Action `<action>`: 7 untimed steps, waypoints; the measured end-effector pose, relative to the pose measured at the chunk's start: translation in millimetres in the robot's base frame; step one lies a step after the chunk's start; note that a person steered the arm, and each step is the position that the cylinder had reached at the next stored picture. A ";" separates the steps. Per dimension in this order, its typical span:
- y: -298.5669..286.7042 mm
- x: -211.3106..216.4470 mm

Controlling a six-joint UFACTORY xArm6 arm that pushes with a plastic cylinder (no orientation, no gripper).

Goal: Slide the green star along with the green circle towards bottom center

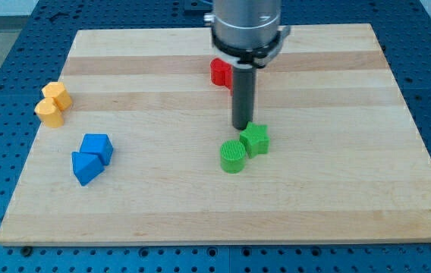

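The rod's tip (242, 127) rests on the worktop (337, 189), touching the green star (256, 139) just below it; the green circle (232, 157) adjoins the star's lower left. No gripper exists.

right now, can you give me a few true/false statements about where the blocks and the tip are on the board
1. My tip sits just above the green star in the view. True.
2. The green circle lies far from the green star. False: they are side by side, the circle at the star's lower left.
3. Two blue blocks lie on the view's right. False: they lie on the view's left.
4. Two yellow blocks sit near the board's left edge. True.
5. The red block is below the green pair. False: it is above them, partly hidden behind the arm.
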State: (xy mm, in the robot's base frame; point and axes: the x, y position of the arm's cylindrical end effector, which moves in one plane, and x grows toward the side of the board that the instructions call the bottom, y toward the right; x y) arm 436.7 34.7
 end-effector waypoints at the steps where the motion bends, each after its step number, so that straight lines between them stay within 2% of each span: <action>1: 9.9 -12.8; 2: 34.3 -17.5; 4: 38.8 15.7; 5: 31.4 31.3; 7: -25.4 66.2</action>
State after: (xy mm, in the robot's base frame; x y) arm 502.9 9.3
